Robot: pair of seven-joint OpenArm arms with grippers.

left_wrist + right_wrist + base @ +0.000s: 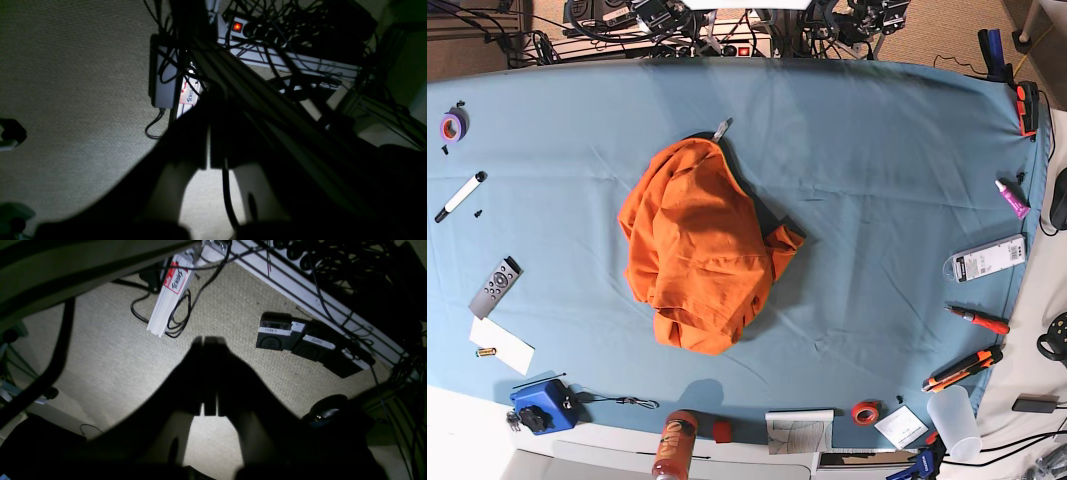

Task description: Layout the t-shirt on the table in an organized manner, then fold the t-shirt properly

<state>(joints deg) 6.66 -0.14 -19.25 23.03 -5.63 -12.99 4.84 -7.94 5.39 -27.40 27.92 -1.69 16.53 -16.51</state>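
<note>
T-shirt: the t-shirt [697, 245] is seen crumpled in a heap near the middle of the tabletop [887, 180], nothing laid flat yet.
Left hand: the left hand [208, 146] is clenched on nothing, parked below the far edge, over carpet.
Right hand: the right hand [210, 373] is likewise clenched and empty.
Risk: several layers may be pinched together, since the heap hides its hems.
Clutter: the marker [460, 196] and remote [495, 286] near the left edge may be swept off by spread cloth.

My table [877, 150]: wide, teal-blue cloth cover, wrinkled. T-shirt [697, 250]: orange, crumpled heap, left of centre. Left edge: purple tape roll [451, 126], marker [460, 196], grey remote [495, 286], white paper [501, 345]. Right edge: pink tube [1013, 198], clear blister pack [985, 259], red screwdriver [978, 320], orange utility knife [962, 369]. Near edge: red tape roll [864, 412], blue box [544, 404].
</note>
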